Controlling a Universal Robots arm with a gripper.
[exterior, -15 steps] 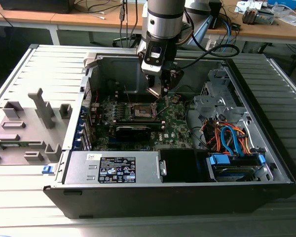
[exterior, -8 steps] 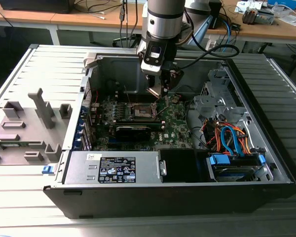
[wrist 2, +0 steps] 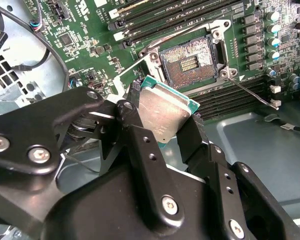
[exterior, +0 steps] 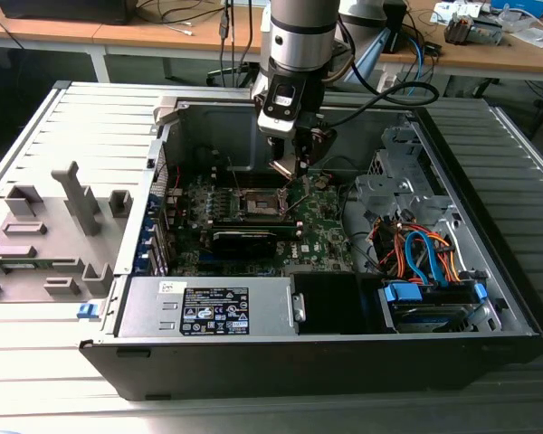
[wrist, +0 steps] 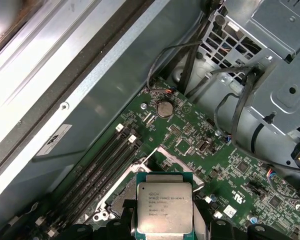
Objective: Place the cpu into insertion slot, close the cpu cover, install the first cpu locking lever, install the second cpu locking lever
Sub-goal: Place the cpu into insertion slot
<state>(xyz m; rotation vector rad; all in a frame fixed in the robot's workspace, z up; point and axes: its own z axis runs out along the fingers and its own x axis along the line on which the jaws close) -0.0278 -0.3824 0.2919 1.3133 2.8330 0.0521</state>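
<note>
Clamping the cpu (wrist 2: 162,107) by two opposite edges, the gripper (wrist 2: 161,127) holds it, seemingly tilted, above the board in the second wrist view. Beyond it the insertion slot (wrist 2: 187,62) lies uncovered and bare, near the exterior view's centre. Seating it well likely needs the chip levelled, squared to the socket and lowered gently.

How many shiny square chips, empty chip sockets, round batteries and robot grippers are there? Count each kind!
Shiny square chip: 1
Empty chip socket: 1
Round battery: 1
Robot gripper: 1
Total: 4
</note>
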